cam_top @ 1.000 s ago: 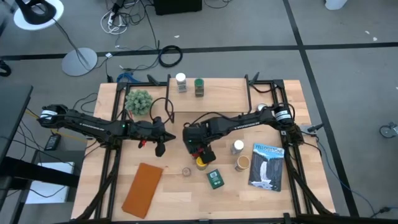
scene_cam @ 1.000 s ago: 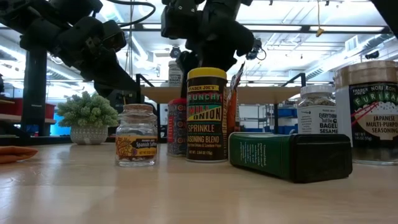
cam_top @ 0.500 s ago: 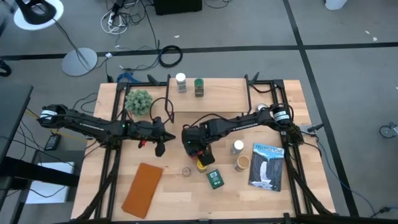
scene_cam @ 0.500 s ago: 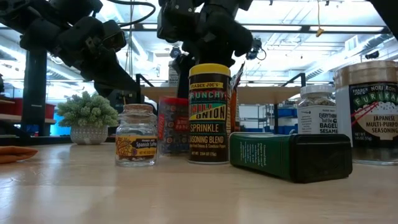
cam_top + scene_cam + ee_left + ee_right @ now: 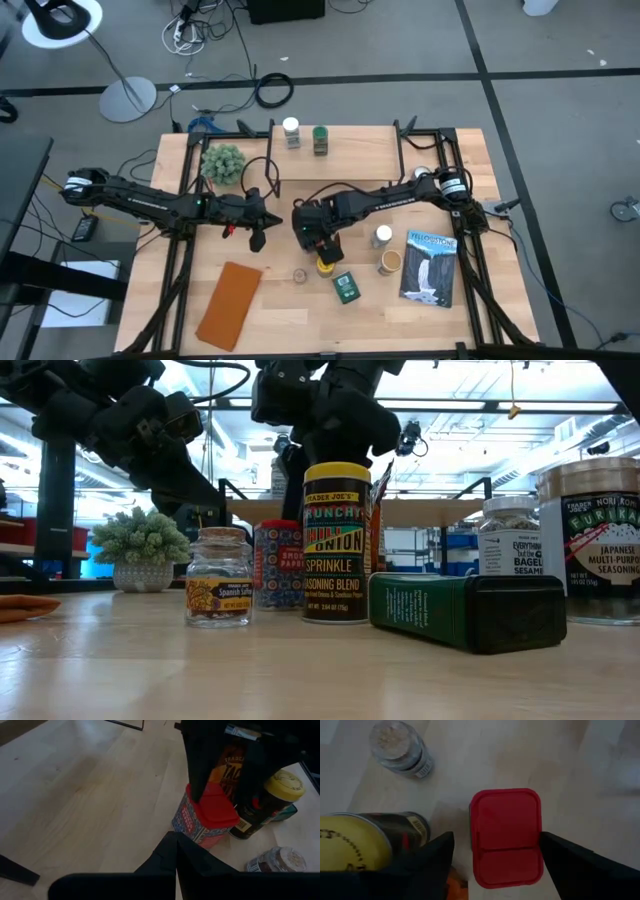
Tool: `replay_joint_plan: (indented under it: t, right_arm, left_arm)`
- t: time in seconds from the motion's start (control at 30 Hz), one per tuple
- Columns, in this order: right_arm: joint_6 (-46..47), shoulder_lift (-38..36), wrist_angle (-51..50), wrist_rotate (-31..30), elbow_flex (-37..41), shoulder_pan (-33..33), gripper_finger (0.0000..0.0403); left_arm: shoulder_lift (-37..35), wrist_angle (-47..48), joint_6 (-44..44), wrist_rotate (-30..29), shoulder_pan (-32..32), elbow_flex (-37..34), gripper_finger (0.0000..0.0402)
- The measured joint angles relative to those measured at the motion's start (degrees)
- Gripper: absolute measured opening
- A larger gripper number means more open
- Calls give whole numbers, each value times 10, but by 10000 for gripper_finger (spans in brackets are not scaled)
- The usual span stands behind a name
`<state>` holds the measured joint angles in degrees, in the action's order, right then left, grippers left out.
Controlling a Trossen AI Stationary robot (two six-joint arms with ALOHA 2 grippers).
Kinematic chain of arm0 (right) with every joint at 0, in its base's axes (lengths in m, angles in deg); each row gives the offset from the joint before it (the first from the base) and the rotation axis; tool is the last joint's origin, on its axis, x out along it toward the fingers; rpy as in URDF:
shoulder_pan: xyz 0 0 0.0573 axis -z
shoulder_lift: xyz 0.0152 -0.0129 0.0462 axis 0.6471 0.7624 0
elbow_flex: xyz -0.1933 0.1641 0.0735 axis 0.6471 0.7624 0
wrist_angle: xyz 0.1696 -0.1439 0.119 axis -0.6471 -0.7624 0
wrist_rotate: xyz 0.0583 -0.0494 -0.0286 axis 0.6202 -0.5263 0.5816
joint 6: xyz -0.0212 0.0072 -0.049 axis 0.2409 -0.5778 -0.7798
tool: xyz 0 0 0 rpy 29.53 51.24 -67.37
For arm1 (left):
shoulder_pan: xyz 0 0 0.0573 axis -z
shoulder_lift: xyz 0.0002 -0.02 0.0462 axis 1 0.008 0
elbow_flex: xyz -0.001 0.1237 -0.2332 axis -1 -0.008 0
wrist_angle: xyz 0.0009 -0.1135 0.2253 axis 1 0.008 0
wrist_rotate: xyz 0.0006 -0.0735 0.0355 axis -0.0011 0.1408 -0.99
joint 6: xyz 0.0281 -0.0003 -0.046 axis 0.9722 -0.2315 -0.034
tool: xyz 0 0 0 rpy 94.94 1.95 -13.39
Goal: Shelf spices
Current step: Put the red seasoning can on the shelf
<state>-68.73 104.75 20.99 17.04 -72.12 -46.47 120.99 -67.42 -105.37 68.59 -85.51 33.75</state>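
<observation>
Near the yellow-lidded jar (image 5: 335, 540), mid-counter (image 5: 280, 300): right gripper (image 5: 492, 852) poised directly over the red-lidded tin (image 5: 506, 836), fingers (image 5: 427, 862) wide, one each side of the lid, a gap visible on one side only; no contact seen. Tin stands upright on the counter, just beside the yellow-lidded jar and behind it in the low view. An amber packet (image 5: 231, 767) leans behind those two. Small cork-topped jar (image 5: 219, 577) stands nearby on the counter; dark green tin (image 5: 465, 610) lies on its side next to the yellow-lidded jar. Two spice jars (image 5: 305, 137) already sit on the shelf (image 5: 360, 150), well apart from the yellow-lidded jar. Left gripper (image 5: 257, 232) hovers beyond the red-lidded tin, fingers closed, empty.
</observation>
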Motion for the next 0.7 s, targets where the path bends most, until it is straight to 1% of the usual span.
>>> replay_joint_plan:
  t: [0.23, 0.37, 0.6, 0.7]
  right_arm:
    - [0, 0, 15, 1, 0, 6, 293]
    - [6, -2, 22, 33, 9, 9, 293]
    - [9, -6, 45, 18, 37, 9, 293]
    - [11, 4, 44, 9, 43, 9, 293]
  left_arm:
    - [0, 0, 0, 0, 0, 0, 5]
    - [0, 0, 0, 0, 0, 0, 5]
    - [0, 0, 0, 0, 0, 0, 5]
    - [0, 0, 0, 0, 0, 0, 5]
